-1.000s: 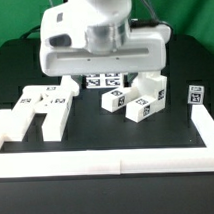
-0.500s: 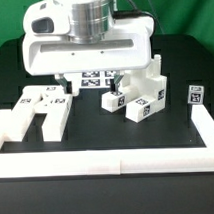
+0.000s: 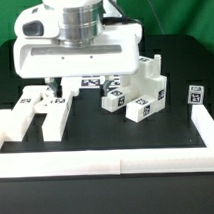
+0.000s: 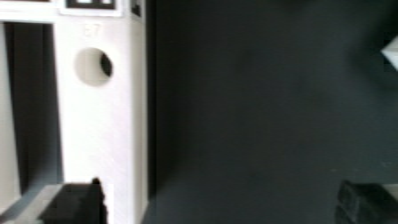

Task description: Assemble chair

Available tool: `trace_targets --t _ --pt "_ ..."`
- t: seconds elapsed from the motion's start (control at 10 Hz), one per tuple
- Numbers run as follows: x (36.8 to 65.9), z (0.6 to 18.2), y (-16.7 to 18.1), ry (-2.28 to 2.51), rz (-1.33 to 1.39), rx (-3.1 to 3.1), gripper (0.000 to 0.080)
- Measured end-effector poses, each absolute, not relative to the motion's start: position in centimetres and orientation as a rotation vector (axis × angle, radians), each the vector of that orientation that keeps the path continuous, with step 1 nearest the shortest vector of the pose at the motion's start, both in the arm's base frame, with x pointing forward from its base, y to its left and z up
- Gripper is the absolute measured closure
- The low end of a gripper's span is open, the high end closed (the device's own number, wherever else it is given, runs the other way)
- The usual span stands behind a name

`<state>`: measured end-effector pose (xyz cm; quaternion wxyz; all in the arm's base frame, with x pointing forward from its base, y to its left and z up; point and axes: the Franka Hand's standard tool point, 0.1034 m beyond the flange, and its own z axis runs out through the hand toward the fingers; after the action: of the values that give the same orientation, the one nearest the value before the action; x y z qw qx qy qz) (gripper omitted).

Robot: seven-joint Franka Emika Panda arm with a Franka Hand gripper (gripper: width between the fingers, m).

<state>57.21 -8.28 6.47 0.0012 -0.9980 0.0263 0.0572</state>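
Observation:
The chair is in separate matte-white tagged pieces on the black table. A flat forked piece lies at the exterior view's left. A cluster of chunky blocks stands to the right of centre. My gripper hangs low over the table between them, above the forked piece's far end. In the wrist view the gripper is open with mostly dark table between its fingertips. A long white piece with an oval hole runs past one fingertip.
Low white border rails run along the front and the right side. The marker board lies at the back, partly hidden by my hand. A small tagged white block stands near the right rail.
My gripper has moved toward the exterior view's left, from nearer the block cluster to nearer the forked piece's end. The pieces have not moved.

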Motion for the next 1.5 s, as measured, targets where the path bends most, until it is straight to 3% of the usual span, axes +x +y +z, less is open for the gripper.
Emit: trace_targets --t 0.5,0.6,0.9,1.5 --pt "57.4 6.3 -8.3 0.068 0.155 -3.139 0.0151" --pt "58.0 5.9 -9.9 0.003 0.045 -3.157 0.0151" --pt "58.0 4.9 -12.8 -0.073 0.055 -3.16 0.0151" --pt "58.0 4.3 -12.9 -0.13 0.05 -3.163 0.0151"
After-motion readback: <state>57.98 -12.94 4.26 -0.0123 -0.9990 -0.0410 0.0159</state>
